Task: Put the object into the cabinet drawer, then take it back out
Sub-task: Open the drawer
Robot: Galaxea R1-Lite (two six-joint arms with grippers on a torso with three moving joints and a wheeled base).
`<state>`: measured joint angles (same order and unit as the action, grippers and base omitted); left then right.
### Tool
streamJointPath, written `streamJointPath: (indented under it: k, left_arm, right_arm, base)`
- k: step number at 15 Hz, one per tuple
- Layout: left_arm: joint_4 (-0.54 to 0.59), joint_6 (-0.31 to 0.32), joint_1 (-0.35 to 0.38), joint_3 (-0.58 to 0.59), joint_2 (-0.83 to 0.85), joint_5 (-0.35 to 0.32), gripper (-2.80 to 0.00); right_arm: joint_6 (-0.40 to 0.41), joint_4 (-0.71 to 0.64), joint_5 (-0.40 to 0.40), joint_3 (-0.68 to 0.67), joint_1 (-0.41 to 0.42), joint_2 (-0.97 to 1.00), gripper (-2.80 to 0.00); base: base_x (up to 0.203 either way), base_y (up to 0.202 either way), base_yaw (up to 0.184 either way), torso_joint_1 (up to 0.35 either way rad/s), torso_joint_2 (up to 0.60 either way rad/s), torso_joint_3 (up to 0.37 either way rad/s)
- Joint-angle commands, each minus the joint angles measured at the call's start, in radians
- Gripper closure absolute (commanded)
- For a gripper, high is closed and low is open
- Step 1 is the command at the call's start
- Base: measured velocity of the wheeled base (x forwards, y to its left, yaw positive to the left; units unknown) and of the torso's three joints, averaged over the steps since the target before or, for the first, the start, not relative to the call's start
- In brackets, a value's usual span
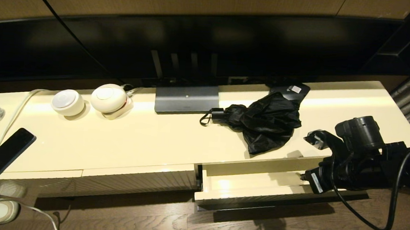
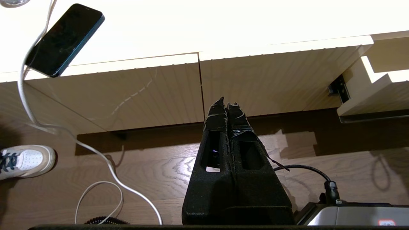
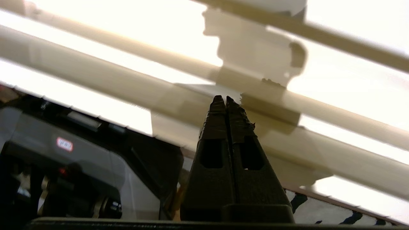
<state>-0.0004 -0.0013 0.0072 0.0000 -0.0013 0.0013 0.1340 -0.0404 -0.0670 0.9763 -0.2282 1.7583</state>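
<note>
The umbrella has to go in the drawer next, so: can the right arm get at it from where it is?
Probably yes: the umbrella lies uncovered on the cabinet top behind the open drawer, beside the right gripper, which is shut.

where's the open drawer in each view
Head view: the drawer is pulled out at lower centre-right, below the umbrella.
Left wrist view: only its corner shows, at the right edge.
Right wrist view: cannot tell.
Shared landmark: the ribbed front panels.

place: home living room | cues: television (image 1: 195, 45), low cream cabinet (image 1: 145, 139), wood floor (image 1: 290, 229)
</note>
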Motion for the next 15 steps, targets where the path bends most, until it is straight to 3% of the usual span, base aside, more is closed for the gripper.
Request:
streamJointPath:
  k: [1, 15]
  left_arm:
    - [-0.001, 0.000, 0.000, 0.003, 0.001, 0.000, 0.00]
    - [-0.001, 0.000, 0.000, 0.003, 0.001, 0.000, 0.00]
  right_arm:
    - [0.001, -0.001, -0.002, 0.019, 0.015, 0.020, 0.00]
    - [0.001, 0.079, 0.009, -0.099, 0.023, 0.096, 0.00]
  base:
    - [0.000, 0.000, 0.000, 0.000, 0.00, 0.000]
    - [0.000, 0.000, 0.000, 0.000, 0.00, 0.000]
